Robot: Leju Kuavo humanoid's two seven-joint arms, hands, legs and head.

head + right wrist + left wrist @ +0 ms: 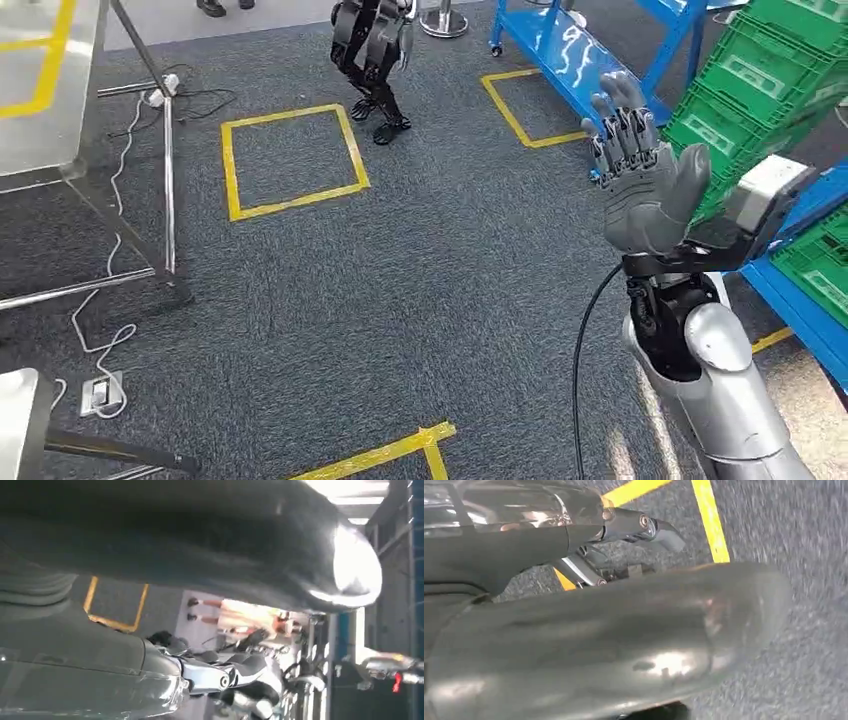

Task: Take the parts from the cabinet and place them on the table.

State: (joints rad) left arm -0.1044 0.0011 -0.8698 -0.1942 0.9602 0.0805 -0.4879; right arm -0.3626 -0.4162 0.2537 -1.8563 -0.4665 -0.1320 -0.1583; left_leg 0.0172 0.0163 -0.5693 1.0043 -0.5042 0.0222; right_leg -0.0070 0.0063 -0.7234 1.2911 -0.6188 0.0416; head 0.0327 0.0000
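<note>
1. The right hand [645,175] is raised, fingers spread, holding nothing, just beside the green crates [760,85].
2. The left hand is open and empty.
3. Some crates sit on the blue cabinet [600,60]; no parts are discernible.

Dark grey carpet floor [470,280] with yellow tape squares [290,160]. Steel table frame [60,120] at left, white cable [110,260] trailing beneath. Blue rack [570,50] at right, beside stacked green crates [760,90].

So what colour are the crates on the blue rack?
Green crates, on the blue rack; head view shows them best.
</note>
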